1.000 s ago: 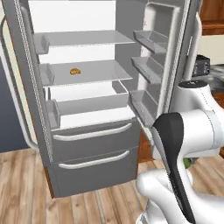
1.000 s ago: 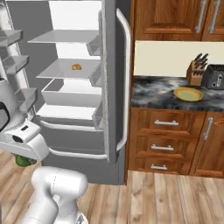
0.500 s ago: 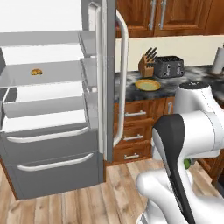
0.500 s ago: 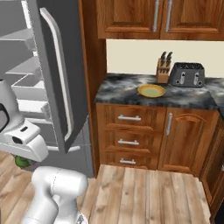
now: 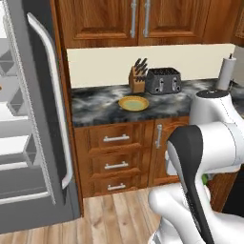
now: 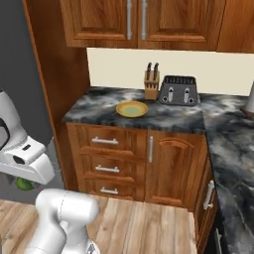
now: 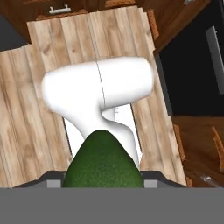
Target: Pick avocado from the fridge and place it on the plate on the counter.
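Note:
The avocado [image 7: 103, 162], dark green and grainy, sits at the bottom of the hand view, held in my shut gripper [image 6: 25, 177], which hangs low over the wooden floor. A sliver of the avocado [image 6: 21, 184] peeks out under the white hand. The plate [image 5: 133, 103], yellow-rimmed with a pale green centre, lies on the marbled counter [image 5: 93, 108] in front of a knife block; the same plate [image 6: 132, 109] is well above and right of my gripper. The fridge [image 5: 33, 143] stands at the left with its grey door open.
A knife block [image 5: 137, 78] and a black toaster [image 5: 163, 81] stand behind the plate. A paper towel roll [image 5: 225, 71] is at the counter's right. Wooden drawers [image 6: 106, 158] with bar handles sit under the counter, and upper cabinets [image 6: 134, 22] hang above.
The whole picture has shifted: the base has driven right, from facing the fridge shelves to facing the counter and plate. The arm's pose looks unchanged.

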